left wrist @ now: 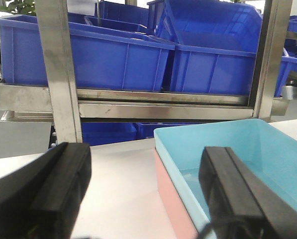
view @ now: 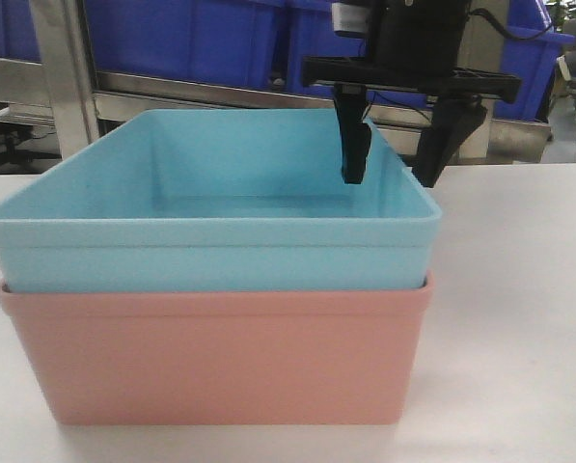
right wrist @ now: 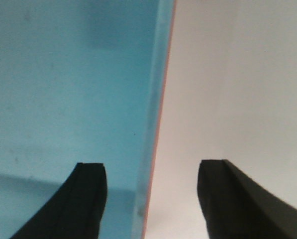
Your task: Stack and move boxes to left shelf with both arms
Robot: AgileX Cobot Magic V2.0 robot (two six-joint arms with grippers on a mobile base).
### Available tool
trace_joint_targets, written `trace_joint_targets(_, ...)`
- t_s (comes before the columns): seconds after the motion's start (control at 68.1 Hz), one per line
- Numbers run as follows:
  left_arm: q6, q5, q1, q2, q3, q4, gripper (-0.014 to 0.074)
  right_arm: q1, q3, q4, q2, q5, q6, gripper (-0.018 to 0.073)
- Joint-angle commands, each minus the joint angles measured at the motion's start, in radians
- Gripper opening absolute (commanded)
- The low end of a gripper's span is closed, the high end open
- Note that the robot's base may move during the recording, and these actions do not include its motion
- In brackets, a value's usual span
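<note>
**A:** Start with the big things. What's the setting?

**B:** A flat matte white table. Behind it stands a brushed steel-framed rack carrying ribbed dark blue plastic storage bins. I can't tell which level is the target shelf.

**A:** And the boxes?

**B:** They sit on the table, already nested. The salmon pink open-top rectangular plastic tub is underneath. The light blue open-top rectangular plastic tub sits inside it, rim proud of the pink rim. Both have smooth walls and rounded rims.

**A:** Where are the grippers?

**B:** The right gripper straddles the stack's right wall near the far corner. One black finger is inside the blue tub and the other is outside. Its wrist view shows the rim running between the spread fingers, with neither touching it, so it is released. The left gripper is also spread wide and holding nothing. It is at the stack's left wall, and one blunt rubbery pad is over the blue interior.

**A:** What could go wrong?

**B:** I'd say slippage, because glossy thin walls offer little purchase. If one side closes or lifts first, the stack could tilt. A pinch on the blue rim alone might pull that tub out and leave the pink one behind. Carried low, the stack could catch the rack's steel front bar.
</note>
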Motion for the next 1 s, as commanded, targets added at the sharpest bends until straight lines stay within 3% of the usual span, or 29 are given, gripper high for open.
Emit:
trace_joint_targets(0.0,0.005,-0.089,-0.005,0.008,-0.032,0.001,0.0371,-0.005,-0.027,-0.008,-0.059,-0.016,-0.015,0.0500)
trace_joint_targets(0.47,0.005,-0.096,-0.005,0.012,-0.034,-0.001,0.0352,-0.006,-0.031,0.013,-0.059,-0.002,-0.015,0.0500)
trace_joint_targets(0.778,0.005,0.373,-0.007,0.287,-0.359,-0.030,0.0353,-0.006,-0.031,0.025,-0.089,-0.022,-0.010,0.0499)
trace_joint_targets(0.866,0.005,0.399,-0.007,0.369,-0.421,-0.076,0.0353,-0.006,-0.031,0.024,-0.093,-0.016,-0.010,0.0499)
trace_joint_targets(0.983,0.005,0.318,-0.007,0.465,-0.430,-0.090,0.0353,-0.006,-0.031,0.025,-0.093,-0.011,-0.010,0.0499)
